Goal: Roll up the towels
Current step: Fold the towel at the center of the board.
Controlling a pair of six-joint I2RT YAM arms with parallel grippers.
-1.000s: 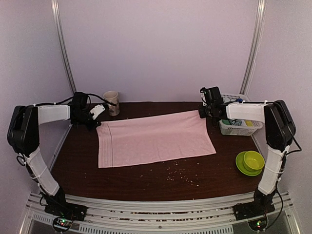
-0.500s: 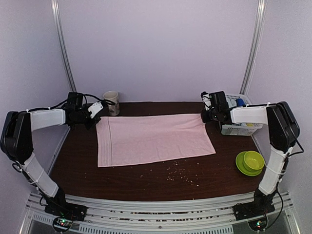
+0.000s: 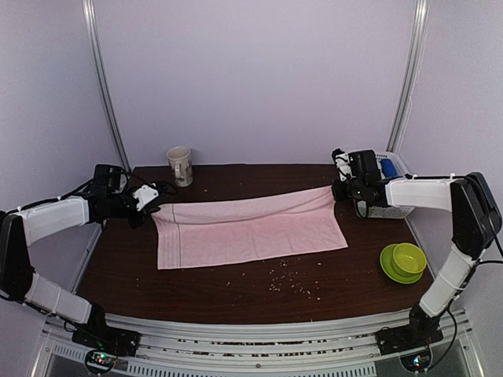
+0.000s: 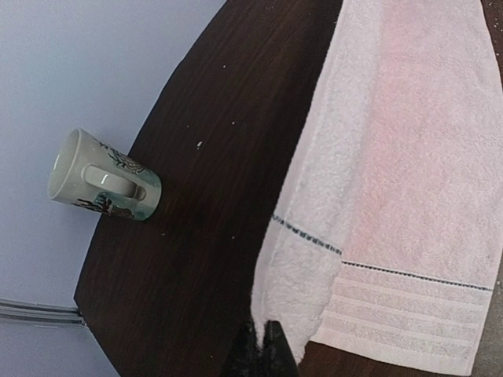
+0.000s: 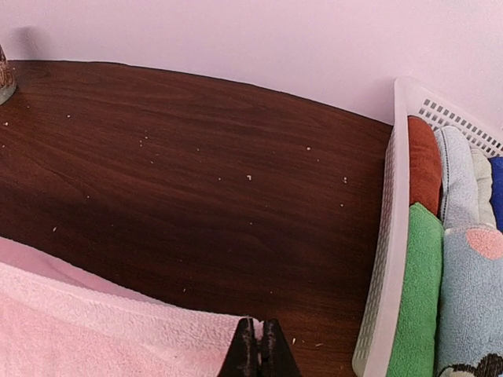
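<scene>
A pale pink rectangular terry towel with woven stripes and a dark stitched line near its left end is lying spread across the middle of the dark brown wooden worktop. There is a dark leafy pattern on the cream ceramic mug, which is standing at the far edge of the worktop behind the towel's left end. Whether that pattern holds any writing cannot be told.

The left end effector is gripping the towel's far left corner, its black fingertips pressed together on the cloth in the left wrist view. The right end effector is pinching the far right corner in the same way, its tips closed on the pink edge. Between the two grips, the far edge is hanging slightly raised, and a strip along it is lying doubled over the flat part. The near edge is resting on the worktop.

A white slatted plastic basket is sitting just right of the right end effector, with rolled cloths in green, rust red and light blue packed inside. A lime green plastic bowl on a matching plate is sitting near the right edge. Pale crumbs are lying scattered in front of the towel.
</scene>
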